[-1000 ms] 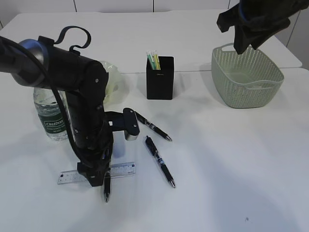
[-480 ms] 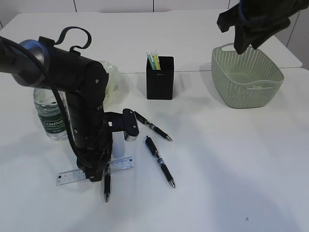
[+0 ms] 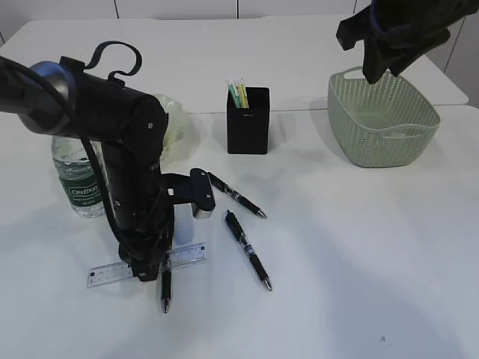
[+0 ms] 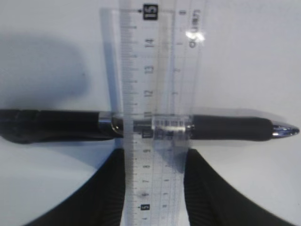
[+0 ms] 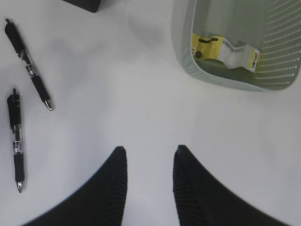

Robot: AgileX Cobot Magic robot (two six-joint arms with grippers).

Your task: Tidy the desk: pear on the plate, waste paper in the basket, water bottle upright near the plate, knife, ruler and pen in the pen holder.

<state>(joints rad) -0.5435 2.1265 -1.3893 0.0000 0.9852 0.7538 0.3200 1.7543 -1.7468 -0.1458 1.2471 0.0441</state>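
Observation:
My left gripper [image 4: 155, 155] is shut on the clear ruler [image 4: 155, 70], with a finger pressed against each long edge. The ruler lies across a black pen [image 4: 225, 128] on the desk [image 3: 359, 247]. In the exterior view the left gripper [image 3: 150, 269] points straight down at the ruler [image 3: 187, 256]. My right gripper [image 5: 149, 149] is open and empty, hanging high above the basket [image 3: 382, 134]. The waste paper [image 5: 225, 48] lies inside the basket. The water bottle [image 3: 77, 179] stands upright beside the plate [image 3: 176, 123]. The pen holder [image 3: 248, 123] stands mid-desk. The left arm hides the pear, and I cannot make out the knife.
Two more black pens [image 3: 247, 250] [image 3: 236, 194] lie right of the left arm. Green and yellow sticks [image 3: 238, 93] stand in the pen holder. The left arm's bulk stands between the bottle and the pens.
The left gripper has closed on the ruler, and the ruler's right end has swung slightly away from the front edge. The right arm has not moved.

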